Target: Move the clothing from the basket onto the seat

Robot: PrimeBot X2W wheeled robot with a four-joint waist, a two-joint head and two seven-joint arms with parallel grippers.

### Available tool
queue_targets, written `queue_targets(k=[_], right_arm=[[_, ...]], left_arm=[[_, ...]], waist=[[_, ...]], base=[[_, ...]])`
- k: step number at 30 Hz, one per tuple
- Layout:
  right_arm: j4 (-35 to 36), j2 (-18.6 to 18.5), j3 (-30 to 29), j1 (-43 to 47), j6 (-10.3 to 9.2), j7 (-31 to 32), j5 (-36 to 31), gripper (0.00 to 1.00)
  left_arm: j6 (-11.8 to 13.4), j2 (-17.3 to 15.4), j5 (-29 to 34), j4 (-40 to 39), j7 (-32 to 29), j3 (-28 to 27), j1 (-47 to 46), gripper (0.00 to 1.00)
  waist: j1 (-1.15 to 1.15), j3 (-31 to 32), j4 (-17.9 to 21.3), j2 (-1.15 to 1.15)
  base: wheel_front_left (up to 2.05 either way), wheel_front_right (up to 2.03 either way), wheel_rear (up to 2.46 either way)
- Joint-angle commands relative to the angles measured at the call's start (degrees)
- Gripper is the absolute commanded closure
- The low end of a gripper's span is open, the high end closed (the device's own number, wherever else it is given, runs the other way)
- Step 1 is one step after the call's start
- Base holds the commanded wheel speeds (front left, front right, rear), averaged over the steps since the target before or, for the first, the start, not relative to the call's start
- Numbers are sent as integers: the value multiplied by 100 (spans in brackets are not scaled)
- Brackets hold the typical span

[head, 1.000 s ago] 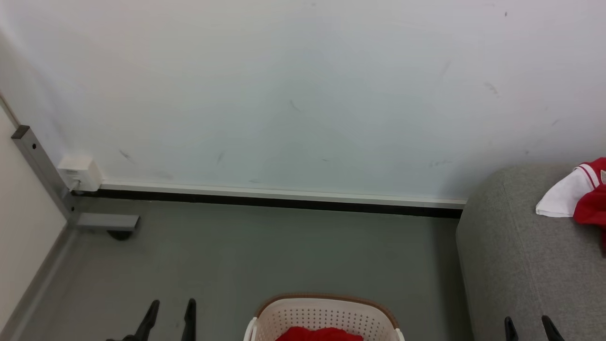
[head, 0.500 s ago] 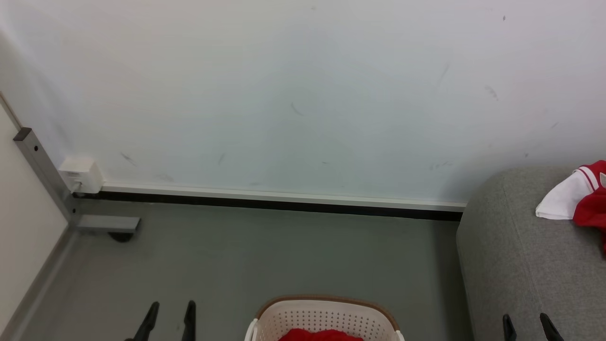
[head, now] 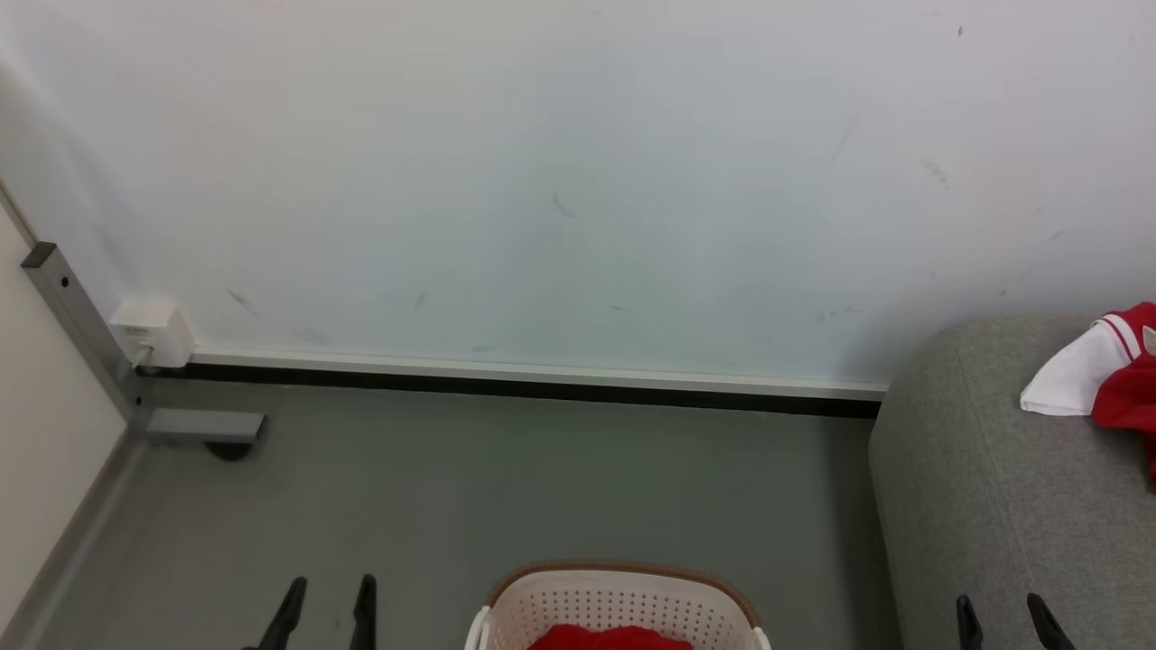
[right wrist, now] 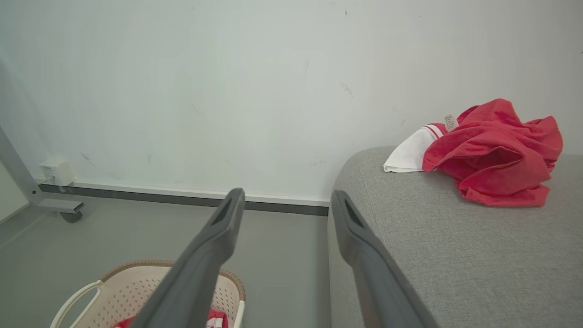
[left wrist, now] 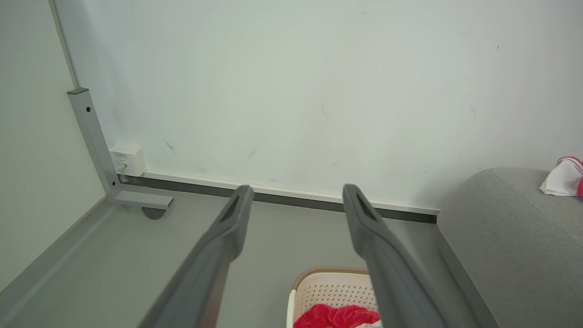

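Here we hold both pincers low and empty. Our left pincer [head: 331, 585] spreads its fingers over the grey floor [head: 452, 487], just left of the laundry basket [head: 623, 591]. Our right pincer [head: 999, 603] stands parted at the left edge of the grey sofa block [head: 975, 506]. Between them, a crumpled red garment [head: 610, 637] lies inside the basket, below and apart from both pincers. A second red garment [right wrist: 492, 150], with a white panel, lies bunched on the sofa block near the wall [head: 578, 181], well ahead of our right pincer and clear of its fingers.
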State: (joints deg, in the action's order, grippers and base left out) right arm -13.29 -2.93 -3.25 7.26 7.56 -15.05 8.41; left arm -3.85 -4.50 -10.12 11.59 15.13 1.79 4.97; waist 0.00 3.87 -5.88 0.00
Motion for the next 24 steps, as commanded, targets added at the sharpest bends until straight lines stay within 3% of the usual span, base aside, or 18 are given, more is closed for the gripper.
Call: queue_targets(k=[1,24], right_arm=[[1,5,-2,-55,-16,-18,1,0],[53,5,25,-136,-16,-18,-41,0]], left_arm=[[-13,16,88,21,3,-37,-26,0],[-170,127,154,22,3,-34,-161,0]], waist=[[0,-1,6,0],[0,-118,136,0]], base=[[0,0,0],[0,0,0]])
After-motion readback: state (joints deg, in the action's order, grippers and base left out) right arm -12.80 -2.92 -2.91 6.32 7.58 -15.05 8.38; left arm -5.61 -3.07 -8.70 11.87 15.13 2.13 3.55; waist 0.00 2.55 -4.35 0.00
